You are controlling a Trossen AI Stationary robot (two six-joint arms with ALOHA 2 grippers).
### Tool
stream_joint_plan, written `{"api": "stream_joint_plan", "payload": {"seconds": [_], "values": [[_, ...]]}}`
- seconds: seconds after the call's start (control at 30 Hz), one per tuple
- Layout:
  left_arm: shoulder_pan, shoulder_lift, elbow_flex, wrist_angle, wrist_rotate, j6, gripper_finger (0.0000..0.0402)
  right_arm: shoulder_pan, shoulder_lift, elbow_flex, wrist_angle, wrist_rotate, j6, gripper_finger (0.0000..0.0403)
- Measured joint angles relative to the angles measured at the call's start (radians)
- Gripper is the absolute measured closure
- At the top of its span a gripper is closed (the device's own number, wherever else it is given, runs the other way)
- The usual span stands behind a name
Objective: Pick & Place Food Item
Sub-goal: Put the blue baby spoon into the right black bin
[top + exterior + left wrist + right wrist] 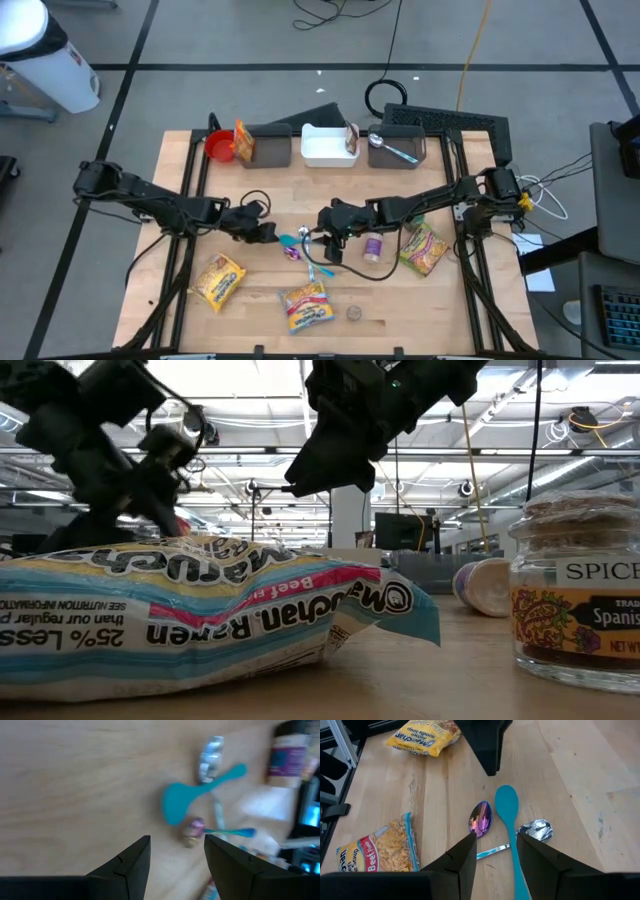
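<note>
Three Maruchan ramen packs lie flat on the wooden table: one at the near left (218,280), one at the near middle (307,305), one at the right (424,248). Between my grippers lie a teal spoon (507,805), a spoon with a shiny purple bowl (481,817) and a shiny silver spoon. My left gripper (177,852) stands open just left of them, low over the table and slanting down. My right gripper (495,845) hovers open to their right, above the teal spoon's handle. Neither holds anything.
A purple-labelled jar (373,247) lies on its side next to the right ramen pack. A small spice jar (580,600) stands near the front edge. Along the far edge are a red bowl (220,147), two dark bins (265,145) (398,148) and a white bin (328,145).
</note>
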Motion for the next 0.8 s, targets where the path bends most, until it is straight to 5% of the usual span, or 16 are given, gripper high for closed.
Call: {"api": "stream_joint_plan", "payload": {"seconds": [0.8], "values": [[0.044,0.209,-0.023,0.238,0.036,-0.034,0.0206,0.004,0.000,0.000,0.019,0.000,-0.007,0.0271]]}}
